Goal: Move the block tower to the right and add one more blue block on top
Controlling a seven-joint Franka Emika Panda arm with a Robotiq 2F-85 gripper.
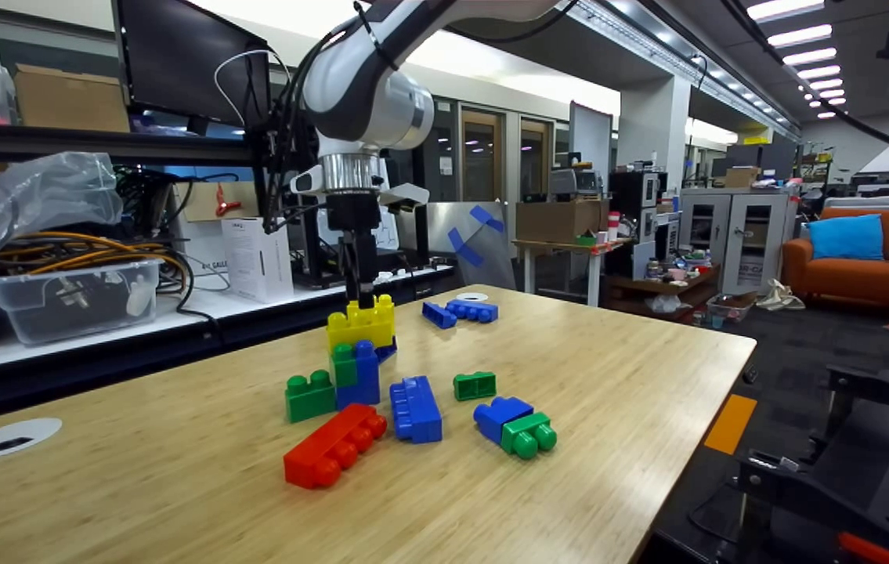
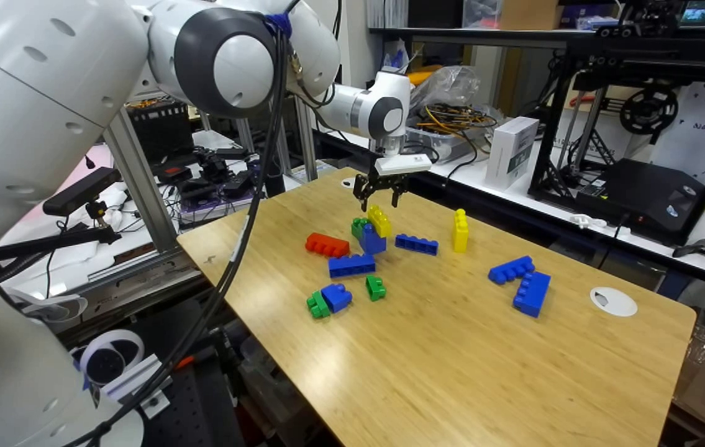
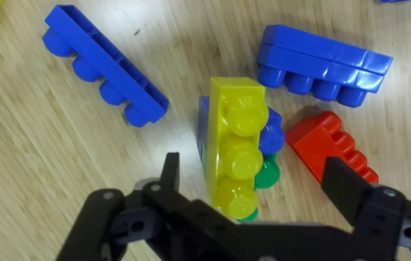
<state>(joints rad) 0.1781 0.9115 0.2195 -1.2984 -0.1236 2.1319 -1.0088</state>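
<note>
The block tower (image 1: pixel 358 380) stands upright, a yellow brick (image 2: pixel 379 220) on top of blue and green bricks; it also shows in the wrist view (image 3: pixel 239 148). My gripper (image 2: pixel 379 205) is open and empty just above the tower. In the wrist view its fingers (image 3: pixel 251 156) are spread wide, with the yellow top between them, apart from it. In an exterior view the gripper (image 1: pixel 366 302) overlaps the yellow top. The small blue block (image 1: pixel 500 415) lies on its side against a small green brick, and shows in an exterior view (image 2: pixel 336 297).
A red brick (image 3: pixel 317 145) and a wider blue brick (image 3: pixel 324 67) lie close to the tower. A green brick (image 1: pixel 309 397) stands beside it. A long blue brick (image 2: pixel 416 244), a lone yellow brick (image 2: pixel 461 231), a green brick (image 2: pixel 375 287) and two blue bricks (image 2: pixel 531 293) are spread around.
</note>
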